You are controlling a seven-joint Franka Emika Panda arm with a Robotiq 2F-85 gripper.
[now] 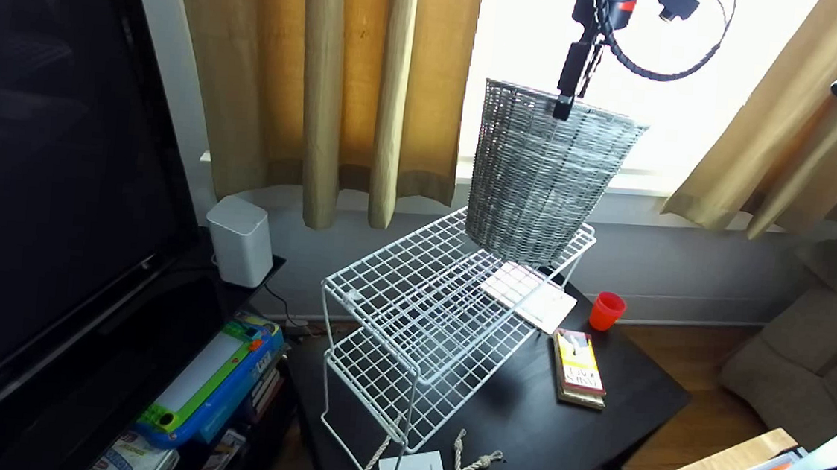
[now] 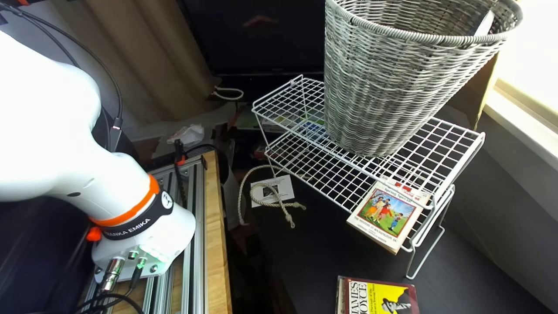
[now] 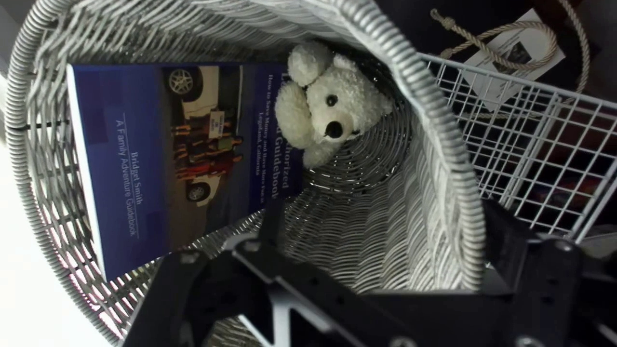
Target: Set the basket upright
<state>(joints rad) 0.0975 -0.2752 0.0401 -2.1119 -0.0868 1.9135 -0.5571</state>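
While the grey basket [image 2: 405, 91] stands up on the white rack [image 1: 399, 293], the pincer [image 3: 388, 212] is apart, one finger [image 3: 273, 226] inside and one outside; a black table [image 1: 559, 440] lies below; yellow curtains [image 1: 360, 73], a bright window [image 1: 720, 102] and a TV [image 1: 55, 199] are nearby.

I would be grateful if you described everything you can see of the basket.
The basket is a grey, wicker-like cylinder, tapering downward, with a thick coiled rim. Its mouth faces up; it stands upright or nearly so, apparently on top of the white wire rack. A blue guidebook and a white plush bear are inside. The open tool straddles the basket's wall, one finger inside, one outside; I cannot tell whether either touches it.
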